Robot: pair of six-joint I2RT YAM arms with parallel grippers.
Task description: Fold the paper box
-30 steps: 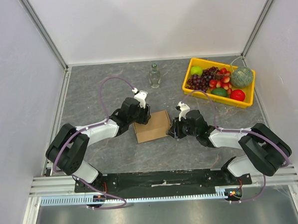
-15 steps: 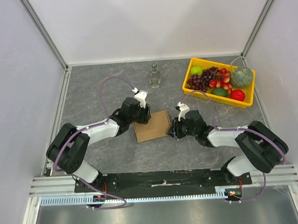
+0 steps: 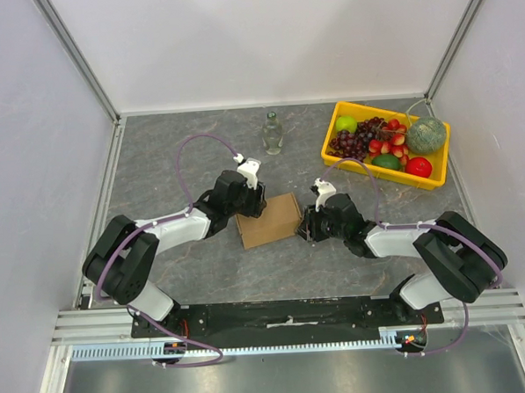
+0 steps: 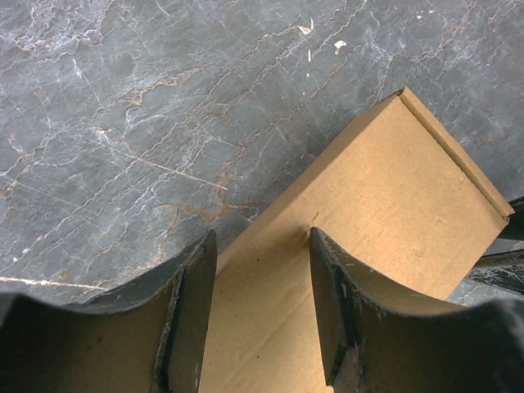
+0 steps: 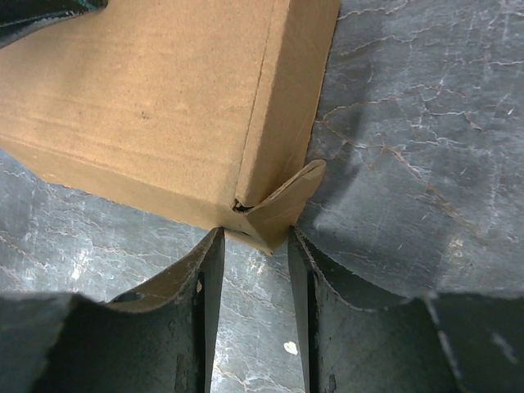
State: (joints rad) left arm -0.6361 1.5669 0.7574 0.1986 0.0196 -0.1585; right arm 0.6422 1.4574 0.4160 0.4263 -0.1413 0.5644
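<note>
Two arms reached from the near edge toward the middle of the table (image 3: 173, 166), where the paper box (image 3: 268, 220) lay between them as a low, closed brown carton, resting on one broad face.

On its right side, the right gripper (image 3: 306, 223) sat low against a near corner. In the right wrist view its fingers (image 5: 205, 327) were parted a little, and one small tab (image 5: 282, 205) stuck out loose from that corner, right at the fingertips. Whether the pads touched the tab could not be told.

At the carton's left end, the left gripper (image 3: 251, 200) stood over the edge. Its fingers (image 4: 192, 303) were about half open, with cardboard showing between them and nothing pinched.

By this showing most of the folding looked done: the walls were up, the top panel lay flat and the long edges were square. What looked left was that one tab, which probably needed tucking into the corner seam while the other arm steadied the carton. The hidden sides could not be judged.

Farther back stood a clear bottle (image 3: 272, 133), and a yellow tray (image 3: 367, 169) of fruit sat at the far right, both well apart from the work.
</note>
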